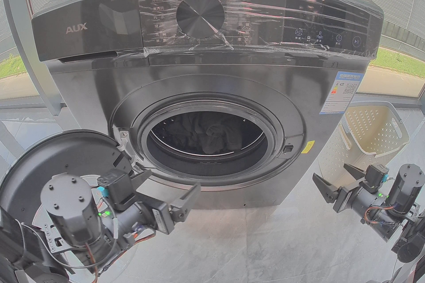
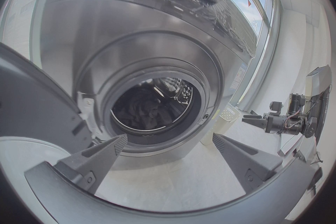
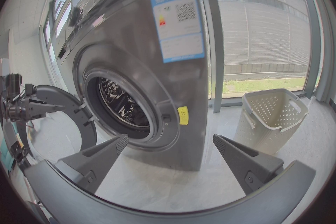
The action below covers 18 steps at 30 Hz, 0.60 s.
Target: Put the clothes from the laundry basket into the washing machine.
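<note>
So the dark grey metal front-loading washing machine [image 1: 248,80] has its round dark door [image 1: 57,155] swung wide open off the left side of the opening. You can see a heap of dark crumpled clothes [image 1: 206,133] already inside the drum, lying low toward the back behind the door ring. The cream perforated plastic laundry basket [image 1: 376,133] stands upright on the pale stone-look tile floor [image 1: 265,244], just beside the machine's right side and near its front corner. The left end effector [image 1: 170,182] hangs in front of the machine, below the lower left of the opening and close to the open door. Its fingers are spread well apart with nothing between them. The right end effector [image 1: 332,171] is off the machine's lower right corner, in front of the basket. It's also spread apart and carrying nothing. There's a big round black control dial [image 1: 200,15] on the top panel under some wrinkly clear film, a blue-and-white label [image 1: 341,91] on the upper right of the front, and a small yellow sticker [image 1: 307,147] just right of the door ring.
</note>
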Tool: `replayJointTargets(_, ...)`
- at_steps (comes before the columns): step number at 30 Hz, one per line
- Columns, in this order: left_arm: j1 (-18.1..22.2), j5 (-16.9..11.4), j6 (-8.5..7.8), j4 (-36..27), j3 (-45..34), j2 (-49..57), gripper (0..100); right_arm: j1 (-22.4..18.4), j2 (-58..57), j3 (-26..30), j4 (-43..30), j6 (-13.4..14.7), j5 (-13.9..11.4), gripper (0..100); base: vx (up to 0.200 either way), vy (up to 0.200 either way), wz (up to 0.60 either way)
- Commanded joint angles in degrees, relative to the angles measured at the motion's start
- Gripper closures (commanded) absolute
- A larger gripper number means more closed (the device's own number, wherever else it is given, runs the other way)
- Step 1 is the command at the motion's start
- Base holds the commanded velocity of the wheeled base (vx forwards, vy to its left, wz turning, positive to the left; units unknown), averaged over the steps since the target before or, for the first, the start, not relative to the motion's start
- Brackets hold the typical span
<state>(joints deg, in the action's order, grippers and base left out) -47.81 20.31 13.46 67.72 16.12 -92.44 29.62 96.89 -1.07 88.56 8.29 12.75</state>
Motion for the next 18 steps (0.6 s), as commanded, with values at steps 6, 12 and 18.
replayJointTargets(6, 3.6, 1.22, -5.11, 0.22, -6.8, 10.18, 0, -2.64, -4.96, 1.07, -0.94, -0.03, 0.17, 0, -0.2, 0.0, 0.0)
replayJointTargets(12, 5.36, 1.14, -6.34, 0.13, -8.65, 14.57, 0, -2.55, -7.59, 1.07, -1.64, -0.47, 0.17, 0, -0.2, 0.0, 0.0)
replayJointTargets(18, 7.03, 1.31, -7.75, 0.13, -11.63, 16.33, 0, -2.55, -14.63, 1.07, -7.35, -2.75, 0.08, 0, -0.2, 0.0, 0.0)
